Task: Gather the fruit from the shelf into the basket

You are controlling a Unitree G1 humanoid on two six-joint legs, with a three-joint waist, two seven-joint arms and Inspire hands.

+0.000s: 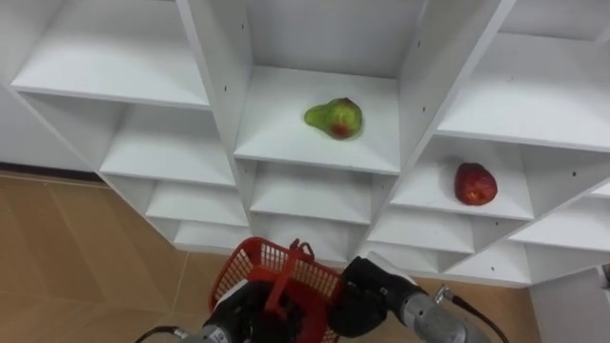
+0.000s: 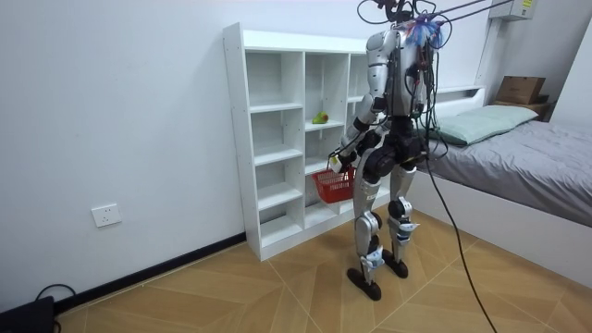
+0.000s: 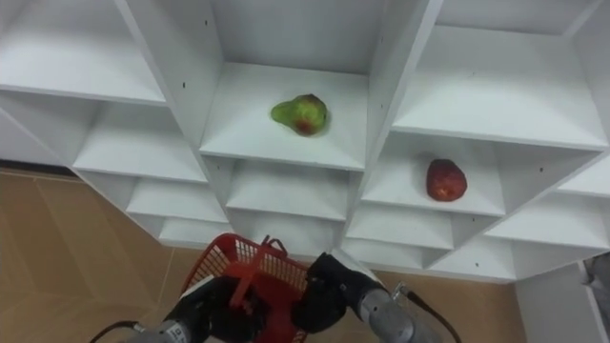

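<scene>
Both fruits sit on the shelves, so judging by that the collecting has hardly begun. The pear point(image 1: 334, 118) lies in the middle column of the white closet point(image 1: 224, 57), toward the right half of its shelf and back from the front edge. The red apple point(image 1: 475, 184) lies one shelf lower in the next column to the right, also back from the front edge and nearer that shelf's right side.

The robot stands close before the closet on the wooden floor point(image 1: 86, 248), with the bed point(image 2: 518, 157) behind it. It holds the red basket point(image 1: 262, 267) low in front, under the front edge of the pear's shelf. The left hand point(image 1: 236, 316) appears clenched round the basket's handle. The right hand point(image 1: 367, 293) rests against the basket's right rim. Its fingers are curled shut. The hands cover most of the basket's inside, so I cannot tell what it holds.

Left to do: a hand has to come off the basket, reach in, and bring each fruit down. Each compartment is open at the front but boxed in by upright dividers and the shelf above. A reach should therefore go straight in over the front edge. The pear has bare shelf to its left, the apple to its left as well.
</scene>
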